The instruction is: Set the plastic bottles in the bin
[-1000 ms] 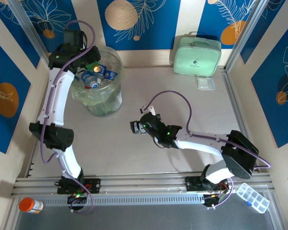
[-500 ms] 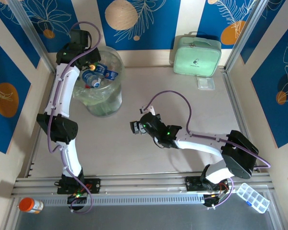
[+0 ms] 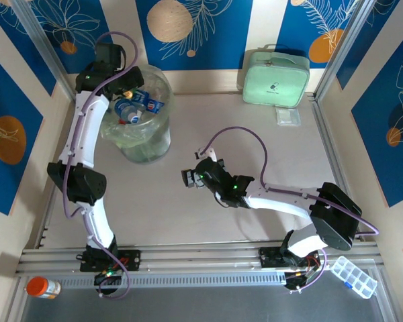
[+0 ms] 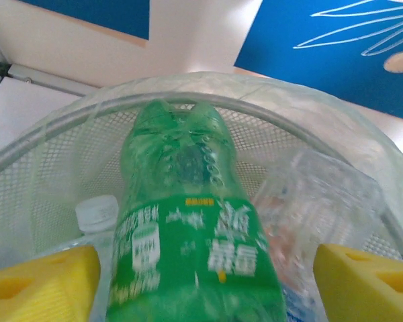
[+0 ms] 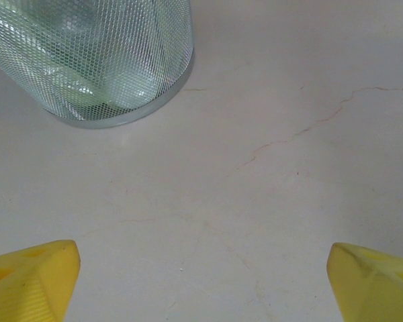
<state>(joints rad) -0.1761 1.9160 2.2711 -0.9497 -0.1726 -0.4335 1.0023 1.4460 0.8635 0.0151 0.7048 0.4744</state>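
The left claw (image 4: 203,280) hung above the mouth of the bin (image 3: 154,142), which stood near the far-left corner of the bench (image 3: 255,144). That put whatever it let go straight over the pale liner rather than over the rim. Its yellow fingertips (image 4: 46,280) were spread wide, and the green bottle (image 4: 181,221) lay between them, base pointing away. There was a gap on either side of it, widest on the right, so the jaws stood parted and gripped nothing. The bottle looked blurred and seemed, by my reckoning, to be dropping onto the pile, where a white-capped bottle (image 4: 97,209) and a crushed clear bottle (image 4: 317,193) already rested against the mesh wall. From above, blue-labelled bottles (image 3: 138,106) showed inside the bin. The right claw (image 5: 201,268) sat low over the middle of the bench, jaws wide apart and empty, facing the bin's foot — probably parked there to stay out of the left arm's way. A mint green case (image 3: 275,79) stood at the far edge, towards the right corner, and had no part in the job. Since every bottle I could see lay in the bin, the task looked close to done.
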